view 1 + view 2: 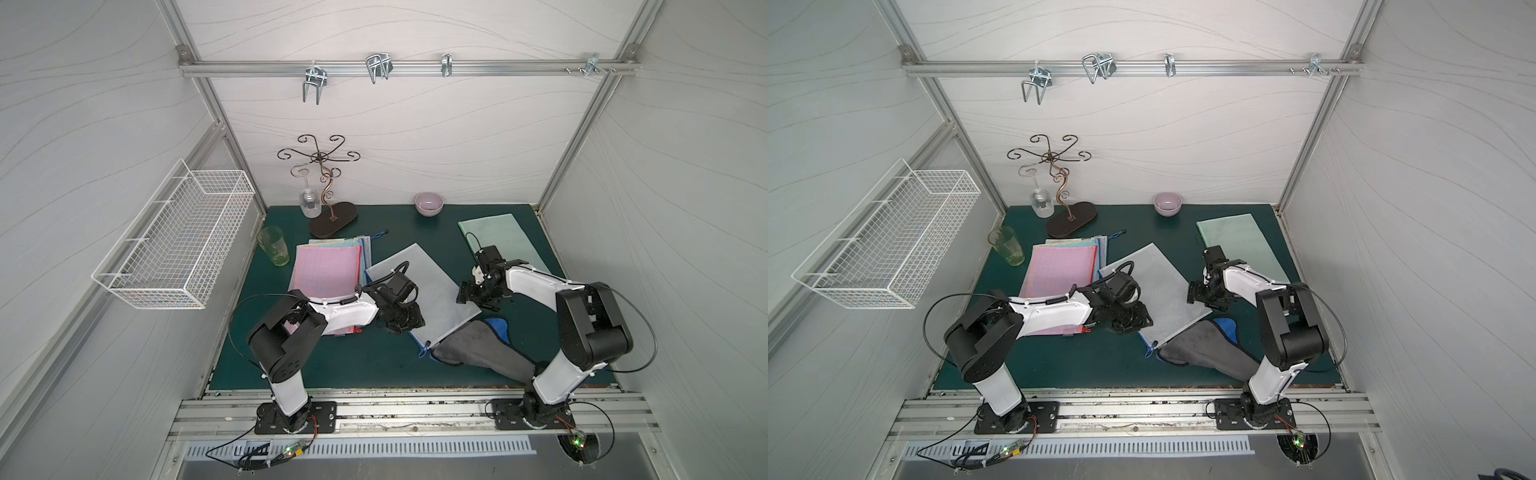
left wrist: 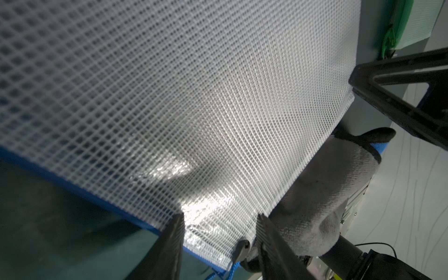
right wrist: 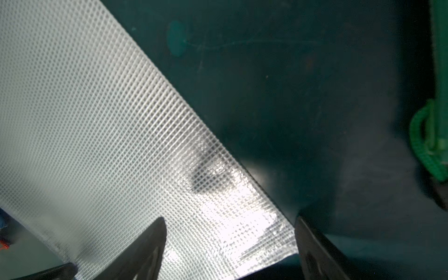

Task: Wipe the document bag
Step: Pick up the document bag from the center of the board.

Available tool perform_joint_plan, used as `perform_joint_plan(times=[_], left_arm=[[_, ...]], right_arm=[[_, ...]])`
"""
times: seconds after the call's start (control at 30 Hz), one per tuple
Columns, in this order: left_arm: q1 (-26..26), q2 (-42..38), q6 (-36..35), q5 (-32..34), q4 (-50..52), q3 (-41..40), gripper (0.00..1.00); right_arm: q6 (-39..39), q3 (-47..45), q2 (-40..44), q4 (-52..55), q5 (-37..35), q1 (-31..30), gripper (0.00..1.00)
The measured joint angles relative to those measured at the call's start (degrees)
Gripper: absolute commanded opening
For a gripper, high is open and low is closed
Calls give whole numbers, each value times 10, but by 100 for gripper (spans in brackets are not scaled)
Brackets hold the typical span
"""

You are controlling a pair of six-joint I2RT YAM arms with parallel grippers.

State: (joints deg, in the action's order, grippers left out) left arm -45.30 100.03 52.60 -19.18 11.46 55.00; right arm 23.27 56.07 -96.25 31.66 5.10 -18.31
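The document bag (image 1: 419, 286) (image 1: 1154, 282) is white mesh with a blue zipper edge and lies slantwise on the green mat (image 1: 357, 361). My left gripper (image 1: 409, 326) (image 2: 219, 225) hangs open over its near corner by the zipper pull (image 2: 241, 249), its fingers apart and holding nothing. My right gripper (image 1: 469, 297) (image 3: 230, 230) stands wide open over the bag's right corner, one finger above the mesh (image 3: 84, 121) and one above the mat. A grey cloth (image 1: 473, 345) (image 2: 315, 194) with a black rim lies partly under the bag's near edge.
A stack of coloured bags (image 1: 328, 270), pink on top, lies to the left. A green bag (image 1: 498, 241) lies at the back right. A green tumbler (image 1: 274, 245), a glass stand (image 1: 328, 199) and a bowl (image 1: 429, 203) stand at the back. A wire basket (image 1: 174, 245) hangs on the left wall.
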Motion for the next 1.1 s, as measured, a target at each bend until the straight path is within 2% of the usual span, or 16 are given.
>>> perform_joint_plan(times=[0.17,0.3,0.5,0.67,0.87,1.03,1.1], left_arm=[[0,13,1,1,-7,0,50],[1,19,2,0,-19,1,50],[2,20,2,-3,-24,1,50],[4,20,4,-3,-28,-1,49],[6,20,6,-4,-31,-2,49],[7,20,8,-5,-36,-5,49],[7,19,8,-6,-43,-8,49]], right_arm=[[2,-16,11,-14,-58,-6,85],[-3,-13,9,-1,-69,-7,84],[-15,4,-7,12,-30,-2,74],[-12,-5,-7,-36,68,5,65],[-1,-13,-26,-86,178,6,49],[3,-23,-30,-87,195,3,9],[8,-23,-29,-81,192,0,6]])
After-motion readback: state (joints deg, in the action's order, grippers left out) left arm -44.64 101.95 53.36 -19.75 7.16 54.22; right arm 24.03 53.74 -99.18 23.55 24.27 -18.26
